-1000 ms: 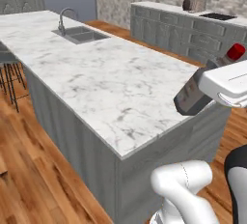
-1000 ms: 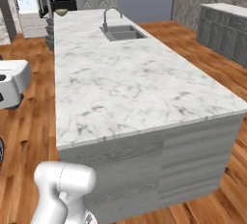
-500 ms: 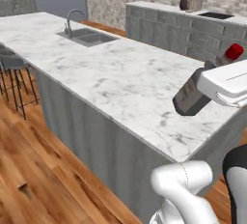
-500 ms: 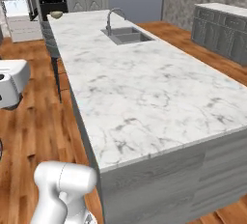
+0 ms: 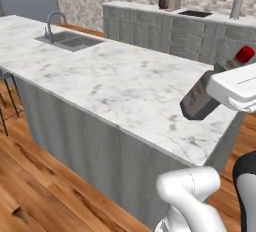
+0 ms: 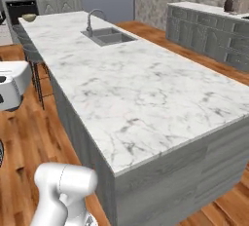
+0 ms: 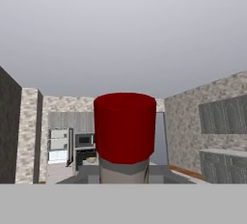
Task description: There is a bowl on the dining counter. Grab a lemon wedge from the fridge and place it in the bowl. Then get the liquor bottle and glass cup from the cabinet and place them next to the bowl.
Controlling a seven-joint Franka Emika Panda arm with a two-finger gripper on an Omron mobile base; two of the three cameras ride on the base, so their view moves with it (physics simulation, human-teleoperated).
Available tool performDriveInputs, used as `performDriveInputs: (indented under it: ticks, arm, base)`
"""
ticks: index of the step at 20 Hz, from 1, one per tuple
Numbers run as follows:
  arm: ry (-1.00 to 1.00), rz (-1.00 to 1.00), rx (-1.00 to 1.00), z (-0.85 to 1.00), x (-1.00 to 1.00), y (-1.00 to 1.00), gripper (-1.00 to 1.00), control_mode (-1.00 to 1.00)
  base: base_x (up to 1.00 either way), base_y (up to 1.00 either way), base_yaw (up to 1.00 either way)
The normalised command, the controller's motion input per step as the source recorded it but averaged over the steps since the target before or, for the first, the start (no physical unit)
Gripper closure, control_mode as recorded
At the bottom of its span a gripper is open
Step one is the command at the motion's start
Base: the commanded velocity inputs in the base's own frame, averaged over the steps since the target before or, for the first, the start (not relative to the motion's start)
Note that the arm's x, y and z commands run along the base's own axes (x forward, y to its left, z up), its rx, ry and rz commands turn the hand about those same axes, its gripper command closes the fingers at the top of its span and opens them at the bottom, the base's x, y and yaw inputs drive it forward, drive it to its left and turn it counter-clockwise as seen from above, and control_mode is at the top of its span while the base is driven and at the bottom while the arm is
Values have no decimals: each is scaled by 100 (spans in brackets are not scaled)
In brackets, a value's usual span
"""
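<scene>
**Marble worktop ahead, bottle carried tilted off its corner**

Long marble worktop (image 5: 115, 83) with sink (image 5: 70, 40) far down; bowl (image 6: 29, 17) a small shape at the distant end. Held in the hand (image 5: 227, 78), pinched on the body below the neck: liquor bottle (image 5: 202, 98), dark grey, red cap (image 7: 125, 124), leaning base-down beside the worktop's near corner. Likely risks: base clipping the worktop edge while low and close; slipping through a narrow pinch on a smooth, tilted body; tipping if set down off vertical
</scene>
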Motion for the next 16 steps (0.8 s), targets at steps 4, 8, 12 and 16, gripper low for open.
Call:
performDriveInputs:
  ticks: [4, 8, 12, 16]
  arm:
    - [0, 0, 0, 0, 0, 0, 100, 100]
    - [0, 0, 0, 0, 0, 0, 100, 100]
    - [0, 0, 0, 0, 0, 0, 100, 100]
    - [0, 0, 0, 0, 0, 0, 100, 100]
  base:
    - [23, 100, -15]
    - [-3, 100, -4]
    - [5, 100, -5]
    - [42, 100, -14]
